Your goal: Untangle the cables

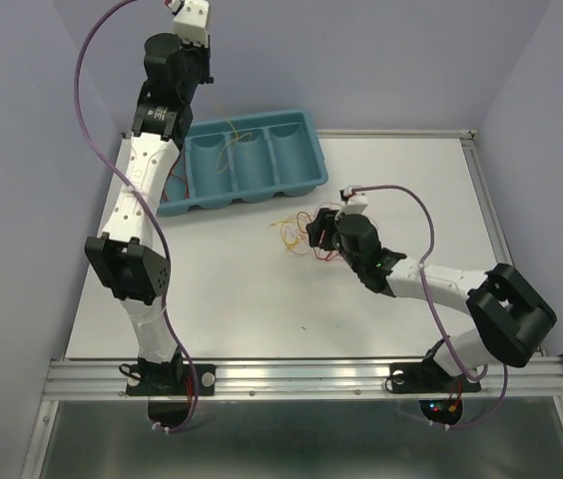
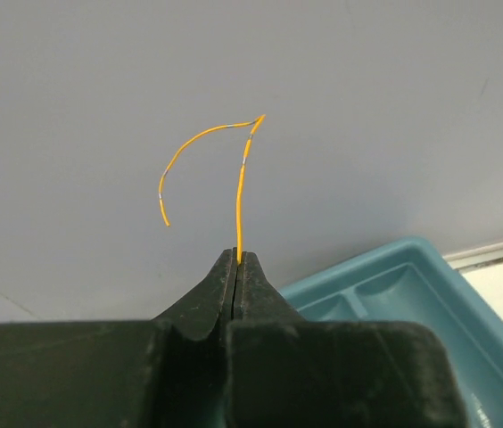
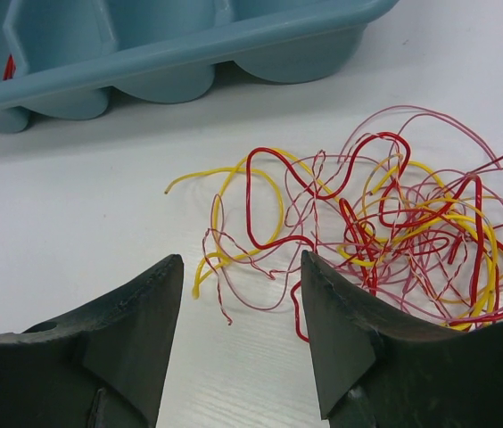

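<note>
A tangle of thin red, yellow and pink cables (image 3: pixel 394 223) lies on the white table, just below the tray; it also shows in the top view (image 1: pixel 296 238). My right gripper (image 3: pixel 241 267) is open and empty, low over the table. Its fingertips stand at the tangle's near left edge, with loose yellow and pink ends between them. In the top view the right gripper (image 1: pixel 315 228) is at the tangle's right side. My left gripper (image 2: pixel 237 259) is shut on a single orange cable (image 2: pixel 241 187), held high above the tray's left end (image 1: pixel 202 78). The cable sticks up and curls over.
A teal tray (image 1: pixel 301 178) with four compartments stands at the back left of the table; a few thin cables (image 1: pixel 230 150) lie in it. It also shows in the left wrist view (image 2: pixel 394 285) and the right wrist view (image 3: pixel 189 53). Purple walls surround the table.
</note>
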Action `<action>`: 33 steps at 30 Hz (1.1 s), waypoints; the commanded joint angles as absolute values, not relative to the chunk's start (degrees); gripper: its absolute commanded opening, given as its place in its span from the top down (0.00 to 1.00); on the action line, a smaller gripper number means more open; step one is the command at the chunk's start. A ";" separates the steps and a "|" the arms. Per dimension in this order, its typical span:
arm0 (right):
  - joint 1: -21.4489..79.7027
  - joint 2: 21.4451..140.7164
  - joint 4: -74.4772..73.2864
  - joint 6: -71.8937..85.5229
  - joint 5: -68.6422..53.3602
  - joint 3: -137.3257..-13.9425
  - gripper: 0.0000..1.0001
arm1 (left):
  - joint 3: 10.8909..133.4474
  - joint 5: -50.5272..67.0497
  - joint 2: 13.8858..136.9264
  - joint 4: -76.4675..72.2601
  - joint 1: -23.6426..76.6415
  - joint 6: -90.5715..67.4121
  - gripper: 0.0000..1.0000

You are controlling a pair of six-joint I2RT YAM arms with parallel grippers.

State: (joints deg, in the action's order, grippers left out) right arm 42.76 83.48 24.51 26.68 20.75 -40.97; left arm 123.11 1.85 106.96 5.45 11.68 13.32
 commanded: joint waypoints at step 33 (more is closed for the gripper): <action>42.45 77.61 27.16 27.16 22.15 -37.53 0.39 | 102.48 -23.91 113.03 -7.38 21.18 -4.13 1.00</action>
State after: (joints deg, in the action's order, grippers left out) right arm 42.76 79.09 24.53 26.83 21.06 -38.48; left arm 103.96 -26.39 115.68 -3.42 20.99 -3.05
